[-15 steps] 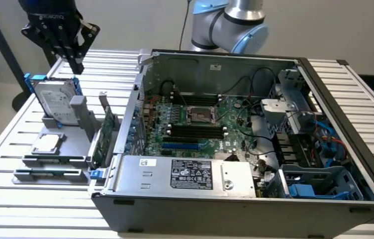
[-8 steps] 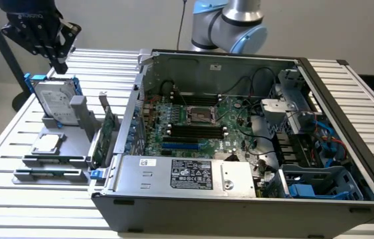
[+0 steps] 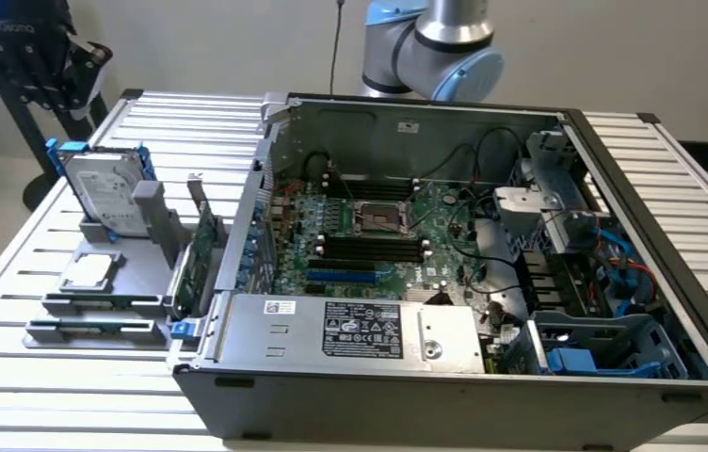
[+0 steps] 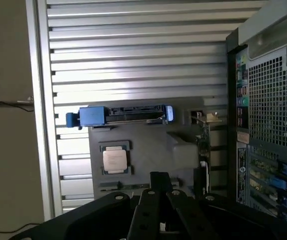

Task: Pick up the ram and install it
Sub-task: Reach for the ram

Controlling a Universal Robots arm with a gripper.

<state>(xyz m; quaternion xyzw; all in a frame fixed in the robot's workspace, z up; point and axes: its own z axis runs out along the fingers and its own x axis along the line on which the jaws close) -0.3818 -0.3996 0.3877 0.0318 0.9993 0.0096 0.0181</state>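
The ram (image 3: 93, 327) is a thin dark stick lying in the front slot of a grey holder (image 3: 140, 247) on the table, at the exterior view's left. In the wrist view the ram (image 4: 123, 186) shows as a narrow strip, partly covered by my gripper (image 4: 159, 179). The gripper hangs above the holder with its dark fingers shut together and nothing between them. The open computer case (image 3: 455, 395) lies beside the holder. Long black slots (image 3: 373, 247) run across its green motherboard (image 3: 436, 212).
The holder also carries a hard drive in a blue caddy (image 3: 105, 193) (image 4: 123, 114), a processor chip (image 3: 90, 271) (image 4: 115, 160) and an upright green expansion card (image 3: 210, 250) (image 4: 203, 145). The case's rear panel (image 4: 268, 125) stands close by. My arm's joint (image 3: 436, 47) rises behind the case.
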